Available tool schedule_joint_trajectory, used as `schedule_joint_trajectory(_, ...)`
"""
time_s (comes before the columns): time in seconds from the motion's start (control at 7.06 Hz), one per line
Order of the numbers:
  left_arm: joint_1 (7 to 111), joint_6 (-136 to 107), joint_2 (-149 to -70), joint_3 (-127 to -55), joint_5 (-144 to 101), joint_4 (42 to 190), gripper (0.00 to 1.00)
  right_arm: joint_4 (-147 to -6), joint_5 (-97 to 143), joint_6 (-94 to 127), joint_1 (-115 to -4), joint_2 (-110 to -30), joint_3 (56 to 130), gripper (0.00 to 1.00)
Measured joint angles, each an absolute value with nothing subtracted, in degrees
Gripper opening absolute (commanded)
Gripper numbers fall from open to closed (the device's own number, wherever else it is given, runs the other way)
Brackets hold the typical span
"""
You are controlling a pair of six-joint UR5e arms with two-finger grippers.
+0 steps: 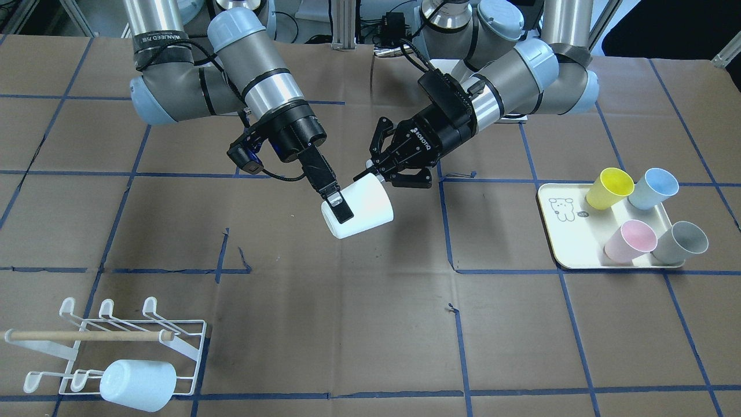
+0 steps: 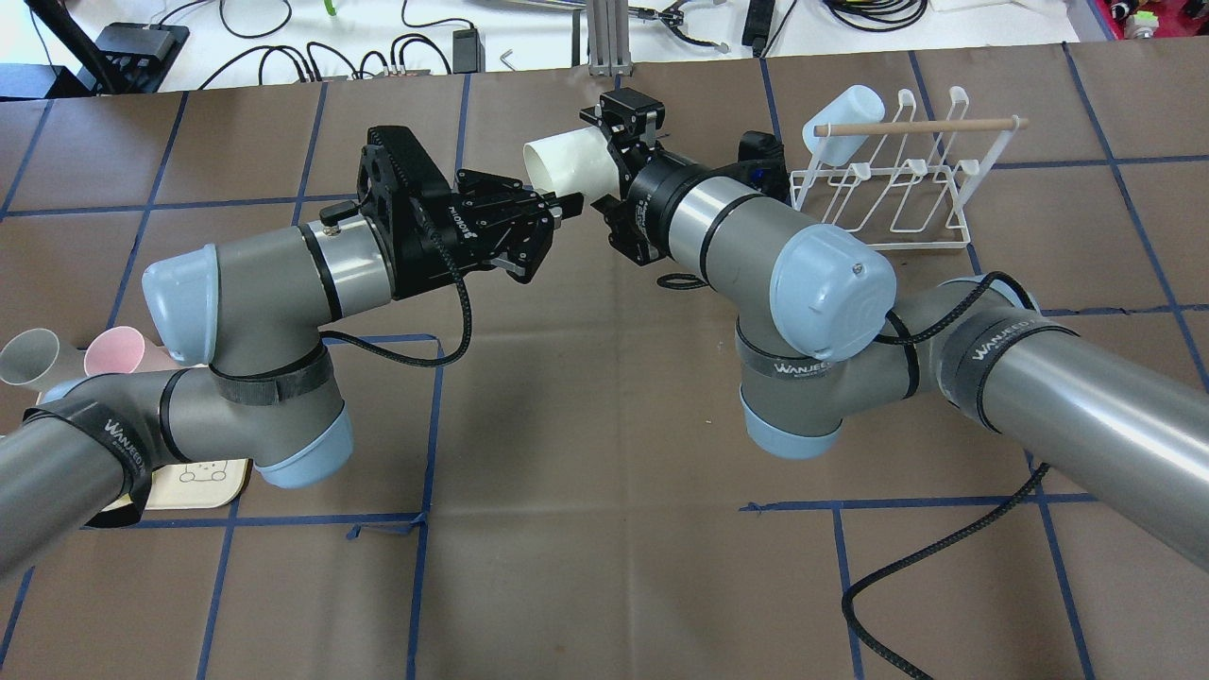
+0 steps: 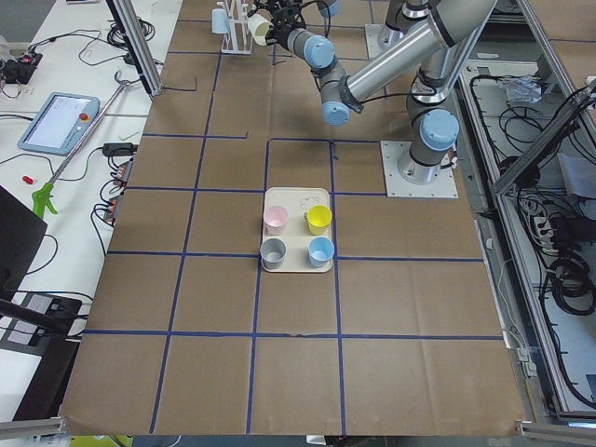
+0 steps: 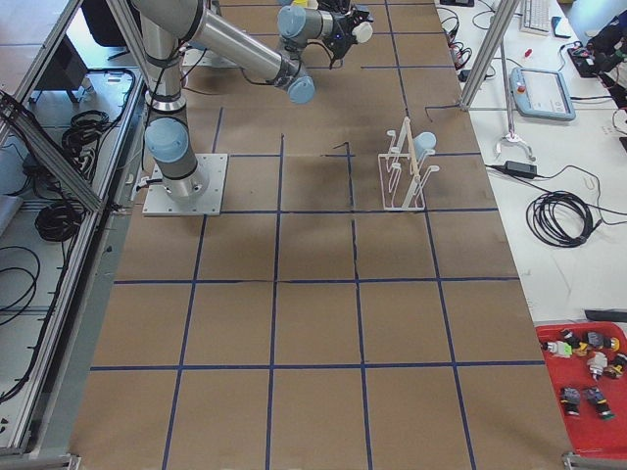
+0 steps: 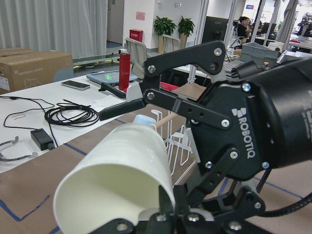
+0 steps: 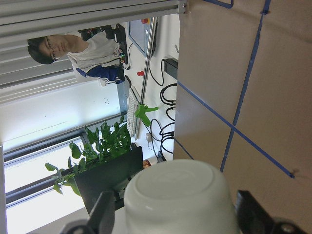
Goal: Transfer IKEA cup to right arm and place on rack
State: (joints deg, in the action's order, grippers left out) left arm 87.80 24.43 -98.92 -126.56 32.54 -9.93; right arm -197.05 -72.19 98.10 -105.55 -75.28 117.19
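- Fingers of the right gripper (image 1: 340,211) stand open around the base end of the white cup (image 1: 365,202), held tilted above mid-table; the left gripper (image 1: 379,172) pinches its rim.
- A pale-blue cup (image 1: 138,385) sits on a prong of the white wire rack (image 1: 182,348), below its wooden dowel (image 1: 87,335).
- The rack stands well apart from the held cup, near the table's far corner on the robot's right; brown paper (image 1: 278,301) gridded with blue tape (image 1: 509,271) lies between.
- On the robot's left, a cream tray (image 1: 570,246) with a bear drawing carries a yellow cup (image 1: 609,188), a sky-blue cup (image 1: 653,188), a pink cup (image 1: 630,240) and a grey cup (image 1: 680,243).
- "ROBOTIQ" marks the left gripper; "WANLEED" marks the strap (image 1: 162,43) on the right arm (image 1: 255,75).
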Motion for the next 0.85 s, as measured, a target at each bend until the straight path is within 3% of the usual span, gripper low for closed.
schedule_joint_trajectory(0.43,87.8,24.4,-98.9,-126.6,32.6,-9.9,0.21,-197.0,-71.9,98.1,-105.6,-75.3,117.2,0.51)
schedule_joint_trajectory(0.57,87.8,24.0,-98.9,-126.6,32.6,-9.9,0.30,-197.0,-71.4,98.0,-105.5,-75.3,117.2,0.45)
schedule_joint_trajectory(0.71,87.8,23.3,-98.9,-126.5,32.7,-10.0,0.55,-197.0,-70.5,98.0,-105.5,-75.3,117.2,0.43)
schedule_joint_trajectory(0.85,87.8,22.7,-98.9,-126.4,32.7,-10.0,0.71,-197.0,-70.0,97.9,-105.4,-75.3,117.2,0.42)
